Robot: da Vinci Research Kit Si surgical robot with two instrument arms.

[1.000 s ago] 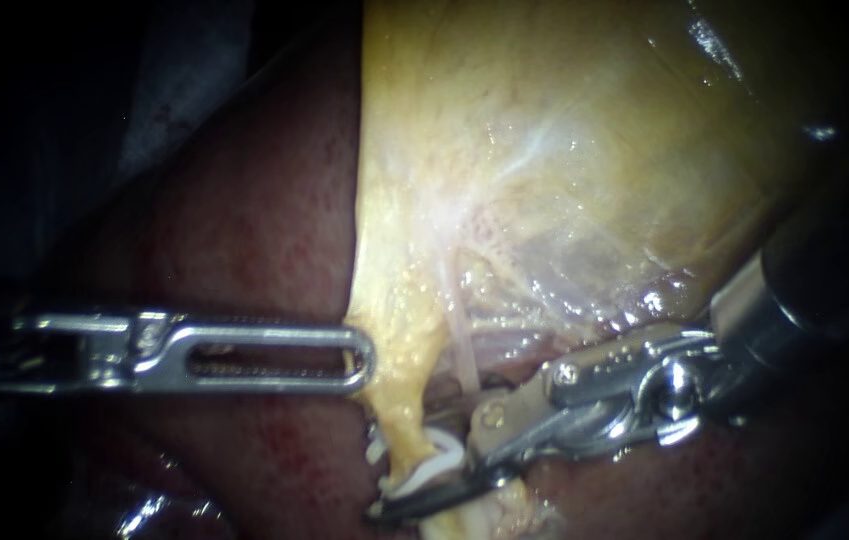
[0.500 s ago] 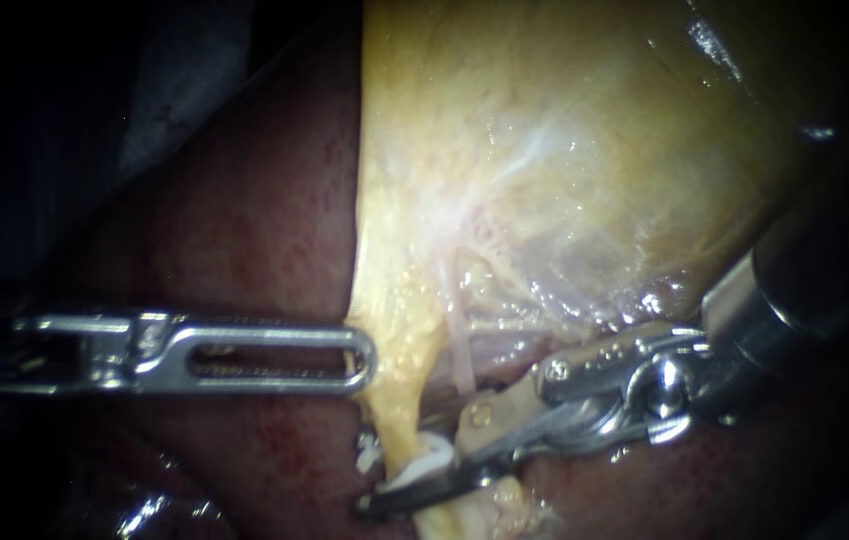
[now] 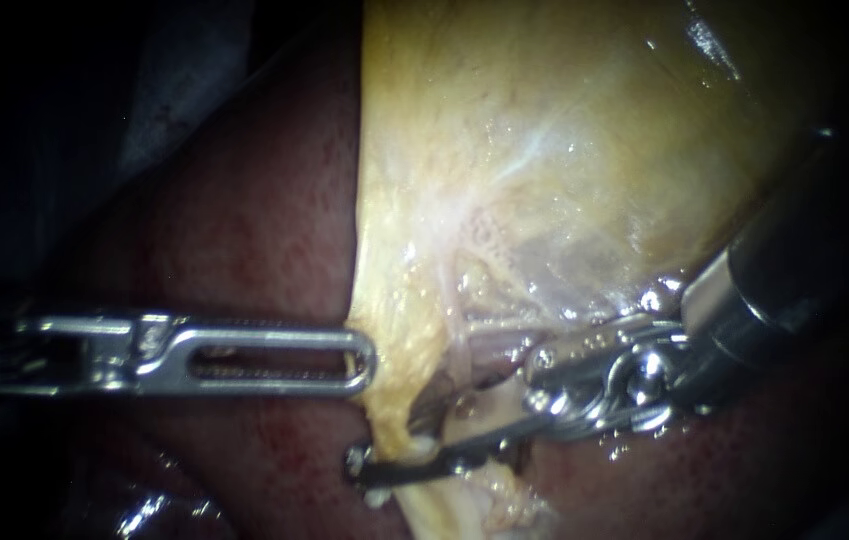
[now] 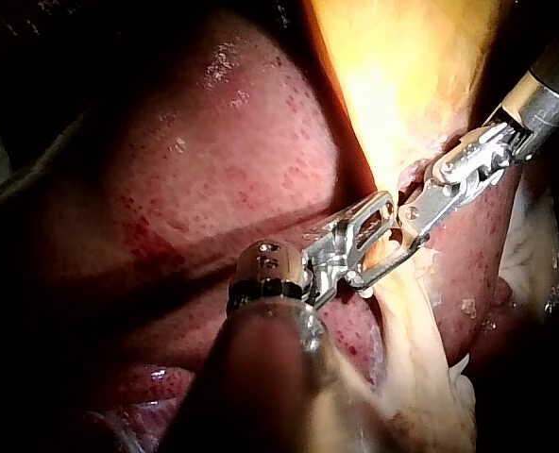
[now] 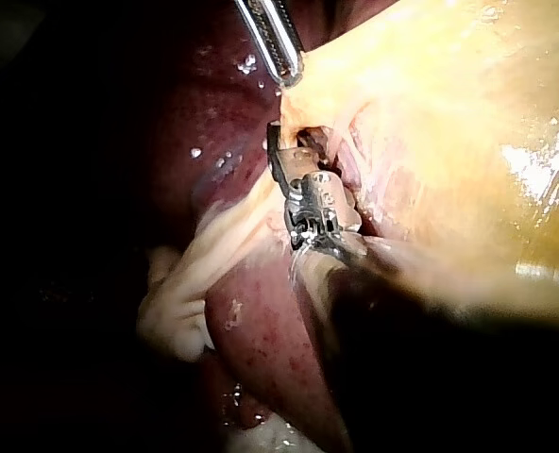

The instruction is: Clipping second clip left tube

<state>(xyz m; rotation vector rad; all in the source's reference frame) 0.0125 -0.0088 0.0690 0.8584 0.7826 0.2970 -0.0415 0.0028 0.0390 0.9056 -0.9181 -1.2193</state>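
Right instrument (image 3: 396, 448): nearest to me. Its jaws stand narrowly apart and hold a white clip around the tube. The lower jaw lies across the front of the tube. The upper one goes in behind the tissue, so I lose its tip. I judge it is set this way so the tube sits well inside the jaws before I squeeze.
Left tube (image 3: 391, 415): the yellow stalk running down from the gallbladder's lower edge. It passes between the right instrument's jaws and sits just past the left instrument's jaw tips.
Clip: I can make out a white one around the tube, in the right instrument's jaws.
Left instrument (image 3: 362, 360): its slotted jaws are closed on a small bite of the gallbladder's edge, just above where the right jaws cross. I read this as traction, keeping the stalk taut and clear of the liver.
Gallbladder (image 3: 544, 150): a broad, pale yellow, glistening sheet behind and above both pairs of jaws, narrowing down towards them.
Liver (image 3: 254, 230): dark red and farthest back, behind the left instrument's shaft and under the right jaws.
Step, as I judge it: the jaws are placed but not closed.
Risk: with the far jaw tip hidden, closing could catch extra tissue behind the tube.
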